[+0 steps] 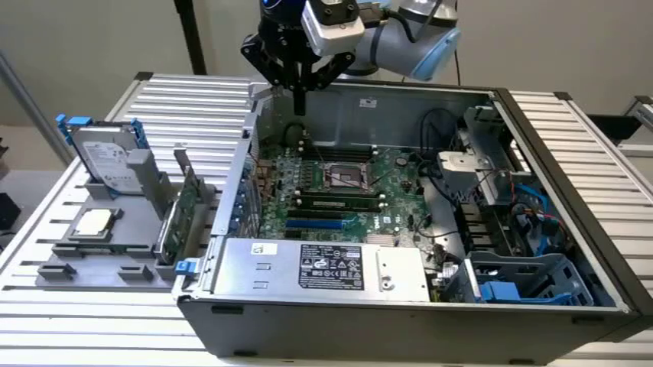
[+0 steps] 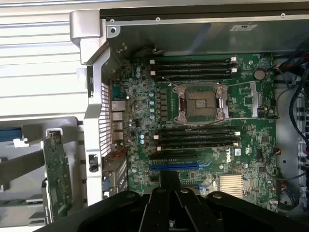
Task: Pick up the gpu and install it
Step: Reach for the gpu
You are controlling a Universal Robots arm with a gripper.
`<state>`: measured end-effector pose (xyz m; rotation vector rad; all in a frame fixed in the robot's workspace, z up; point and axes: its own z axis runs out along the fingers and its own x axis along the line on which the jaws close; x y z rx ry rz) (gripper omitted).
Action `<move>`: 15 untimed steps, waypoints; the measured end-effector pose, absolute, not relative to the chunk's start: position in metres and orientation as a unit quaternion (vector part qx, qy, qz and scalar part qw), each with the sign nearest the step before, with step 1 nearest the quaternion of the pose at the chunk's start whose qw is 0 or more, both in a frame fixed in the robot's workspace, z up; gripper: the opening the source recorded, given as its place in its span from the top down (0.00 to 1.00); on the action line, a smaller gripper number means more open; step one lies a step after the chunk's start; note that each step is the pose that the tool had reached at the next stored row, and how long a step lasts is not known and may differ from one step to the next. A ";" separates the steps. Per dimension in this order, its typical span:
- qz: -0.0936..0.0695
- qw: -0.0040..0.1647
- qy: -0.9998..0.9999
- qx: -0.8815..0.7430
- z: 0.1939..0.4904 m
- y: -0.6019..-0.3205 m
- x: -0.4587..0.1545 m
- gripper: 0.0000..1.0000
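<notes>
Where writing can be read at all, we find it on the motherboard (image 2: 251,140): white letters spelling DELL, close to the single blue slot (image 2: 178,166). On the power supply (image 1: 403,267), at six o'clock in the exterior view, we see one black label (image 1: 331,267) with white print and one small white sticker beside it, both too fine to read. The hard drive (image 1: 105,162) also carries a label we cannot make out.

Counting, we get one gpu (image 1: 182,222), one hard drive with blue rails and one square processor chip (image 1: 92,222), all on one grey holder (image 1: 102,264) outside the open case (image 1: 408,329), at about nine o'clock in the exterior view. The gpu (image 2: 58,176) stands on its long edge in the holder, green face showing, just beside the case wall and untouched. One empty processor socket (image 2: 202,104) sits between two banks of dark memory slots.

We see one arm (image 1: 414,42), at twelve o'clock in the exterior view, its wrist turned straight down over the rear of the case. The gripper (image 1: 299,107) hangs vertical above the board, well apart from the gpu, its jaws drawn together with nothing between them. The gripper (image 2: 169,193) shows dark above the blue slot.
</notes>
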<state>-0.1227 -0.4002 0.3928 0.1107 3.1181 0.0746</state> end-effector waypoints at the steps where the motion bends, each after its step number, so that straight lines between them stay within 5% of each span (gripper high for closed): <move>1: 0.024 0.010 0.999 0.035 0.393 -0.402 -0.125 1.00; 15: 0.024 0.010 0.999 0.035 0.393 -0.425 -0.182 1.00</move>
